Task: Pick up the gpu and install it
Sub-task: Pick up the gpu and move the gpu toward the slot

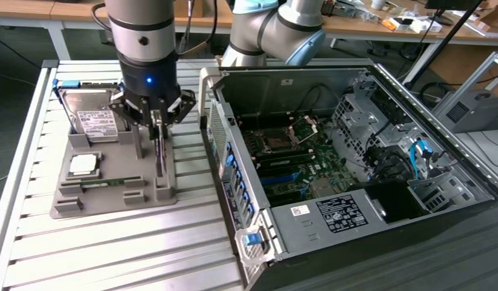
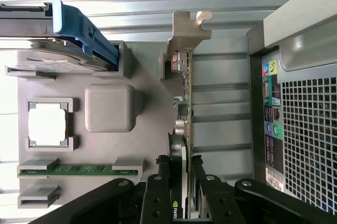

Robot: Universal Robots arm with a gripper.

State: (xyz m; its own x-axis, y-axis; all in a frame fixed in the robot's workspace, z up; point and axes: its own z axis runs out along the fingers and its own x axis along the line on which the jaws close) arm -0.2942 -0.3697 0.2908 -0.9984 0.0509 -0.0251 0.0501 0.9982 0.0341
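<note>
Both sides of the upright gpu point(image 2: 186, 98) are clamped by the partly closed hand point(image 2: 180, 161)

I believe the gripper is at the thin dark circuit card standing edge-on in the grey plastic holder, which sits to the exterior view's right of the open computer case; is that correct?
Not quite: the exterior view shows the grey plastic holder on that view's left of the open computer case. Otherwise yes: the gripper is at the thin dark circuit card standing edge-on there.
</note>
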